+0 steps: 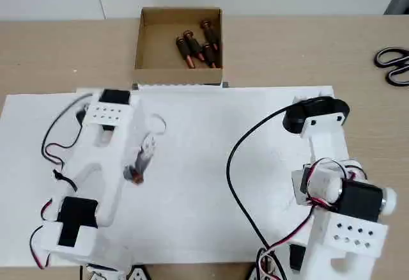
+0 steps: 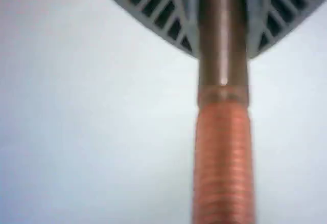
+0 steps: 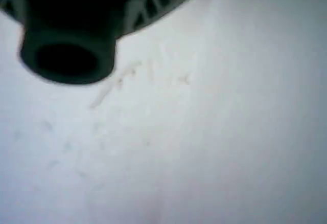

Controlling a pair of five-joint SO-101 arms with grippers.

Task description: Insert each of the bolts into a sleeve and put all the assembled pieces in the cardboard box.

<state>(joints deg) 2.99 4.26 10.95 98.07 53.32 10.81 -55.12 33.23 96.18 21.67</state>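
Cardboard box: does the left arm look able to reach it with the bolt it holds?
Probably yes. The left gripper holds the bolt over the white paper, and nothing stands between it and the open box. Its half on that arm's side is bare; finished pieces lie in the other half.

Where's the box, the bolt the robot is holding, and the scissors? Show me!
Box [image 1: 157,50]: high view, on its bare floor.
Bolt [image 2: 223,157]: left wrist view, on its threaded part.
Scissors [image 1: 395,66]: high view, where the handle loops meet.
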